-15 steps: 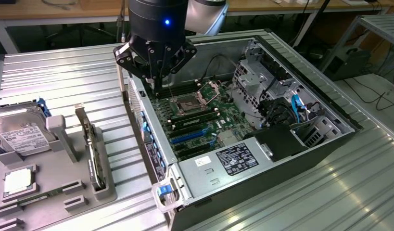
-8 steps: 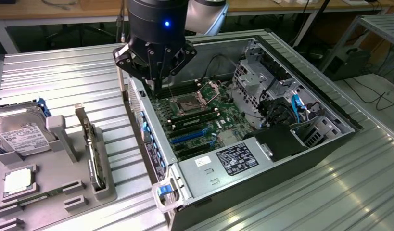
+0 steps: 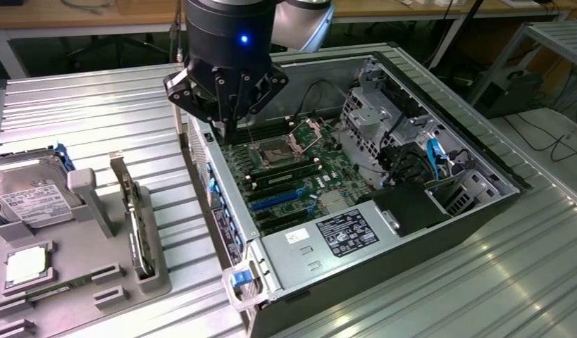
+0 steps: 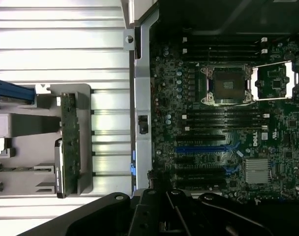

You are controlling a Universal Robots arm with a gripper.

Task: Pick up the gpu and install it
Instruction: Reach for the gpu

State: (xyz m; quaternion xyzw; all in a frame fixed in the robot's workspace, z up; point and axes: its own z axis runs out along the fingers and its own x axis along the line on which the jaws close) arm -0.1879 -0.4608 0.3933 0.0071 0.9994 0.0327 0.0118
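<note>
The gpu (image 3: 138,215) stands on edge in a slot of the grey holder tray (image 3: 82,296), at the exterior view's left, its silver end bracket pointing up and away. In the wrist view the gpu (image 4: 70,140) shows as a thin dark-green strip in the same tray. My gripper (image 3: 222,131) hangs over the rear wall of the open computer case (image 3: 499,179), to the right of the gpu and apart from it. It is shut with nothing in it. Its black housing (image 4: 164,214) lies over the case wall.
The motherboard (image 3: 302,186) lies exposed, with blue expansion slots (image 4: 203,147) and an open CPU socket (image 4: 228,84). The tray also carries a silver hard drive (image 3: 29,201), a CPU chip (image 3: 27,264) and a RAM stick (image 3: 58,290). Everything rests on a ribbed metal table (image 3: 100,113).
</note>
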